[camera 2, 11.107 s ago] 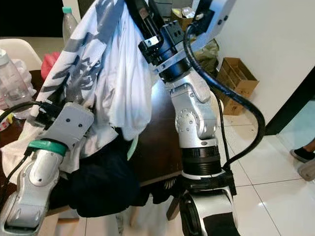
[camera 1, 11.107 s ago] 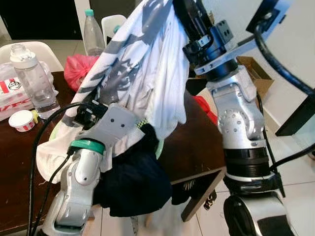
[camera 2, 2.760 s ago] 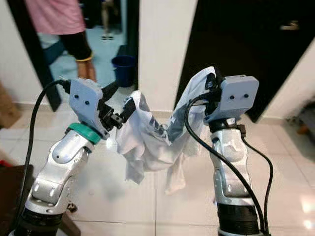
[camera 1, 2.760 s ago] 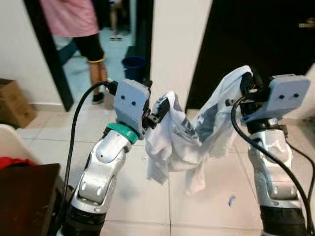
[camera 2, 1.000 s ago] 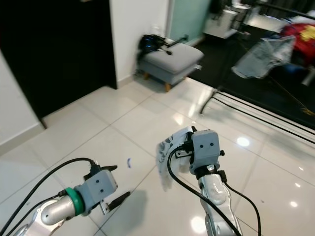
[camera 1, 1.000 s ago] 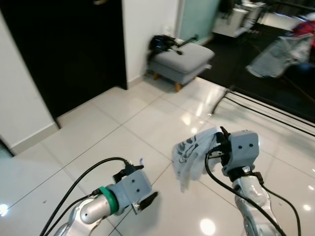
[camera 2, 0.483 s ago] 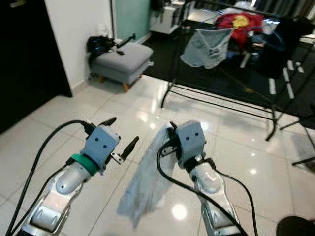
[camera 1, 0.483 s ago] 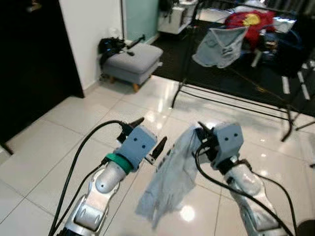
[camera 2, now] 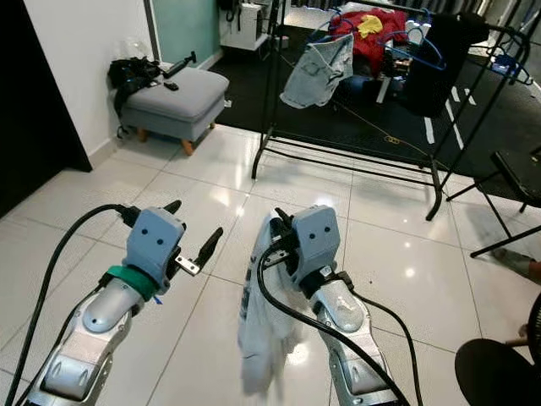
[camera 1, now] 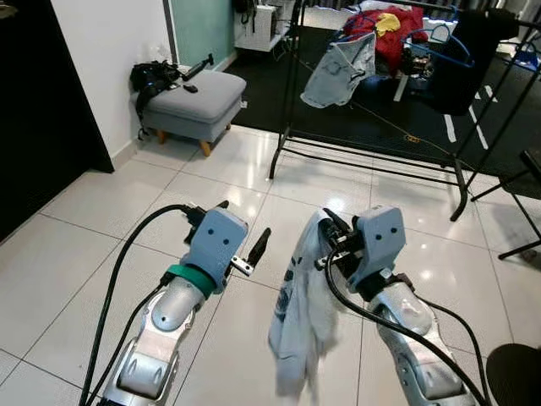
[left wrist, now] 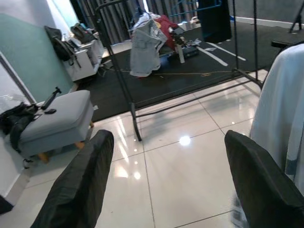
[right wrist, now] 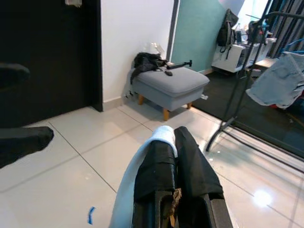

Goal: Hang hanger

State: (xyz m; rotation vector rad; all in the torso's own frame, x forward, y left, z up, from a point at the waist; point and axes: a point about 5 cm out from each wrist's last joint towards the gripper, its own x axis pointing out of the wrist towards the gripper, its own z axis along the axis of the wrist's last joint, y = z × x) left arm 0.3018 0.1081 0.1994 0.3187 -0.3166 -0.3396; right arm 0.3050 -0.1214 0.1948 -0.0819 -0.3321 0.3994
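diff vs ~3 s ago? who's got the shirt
The left tool has let go of the white shirt and now hovers open beside it. The shirt hangs from the right tool alone instead of stretched between both. The robot has turned from the doorway to face the clothes rack. The right tool's grip has stayed.

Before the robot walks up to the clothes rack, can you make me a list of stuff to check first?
1. Right tool shut on the white shirt: ok.
2. Left tool open and holding nothing: ok.
3. Clothes rack ahead of the robot: ok.
4. Shirt hanging above the tiled floor, not dragging: cannot tell.
5. A hanger inside the shirt: cannot tell.
6. Grey footstool off to the left side: ok.
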